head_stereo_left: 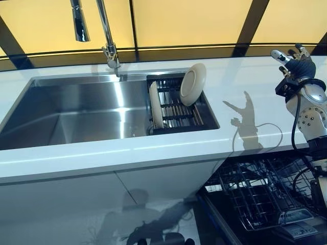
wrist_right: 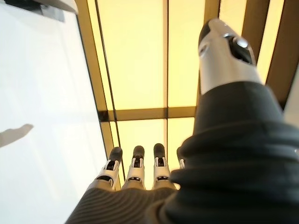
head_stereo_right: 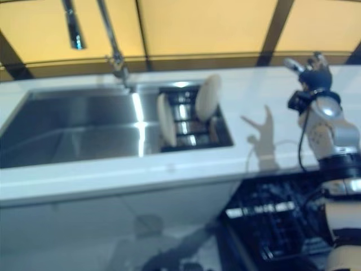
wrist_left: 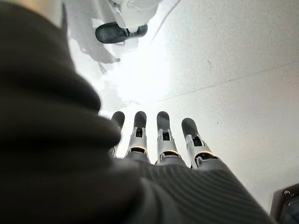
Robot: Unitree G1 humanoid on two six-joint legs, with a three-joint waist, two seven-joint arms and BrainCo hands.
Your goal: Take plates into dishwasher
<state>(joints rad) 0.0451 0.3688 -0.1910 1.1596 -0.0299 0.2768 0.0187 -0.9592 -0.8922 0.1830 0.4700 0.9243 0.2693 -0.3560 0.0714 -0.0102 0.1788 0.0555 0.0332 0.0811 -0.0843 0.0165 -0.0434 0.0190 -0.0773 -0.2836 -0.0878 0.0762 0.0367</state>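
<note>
Left robot hand (wrist_left: 159, 140) wrist-view only, fingers straight

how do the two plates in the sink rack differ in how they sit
The rear plate leans tilted at the rack's back right, its round underside facing the camera and rising above the counter. The front plate stands nearly edge-on at the rack's left side and sits lower, inside the sink. Both are white, and neither hand touches them.
</note>
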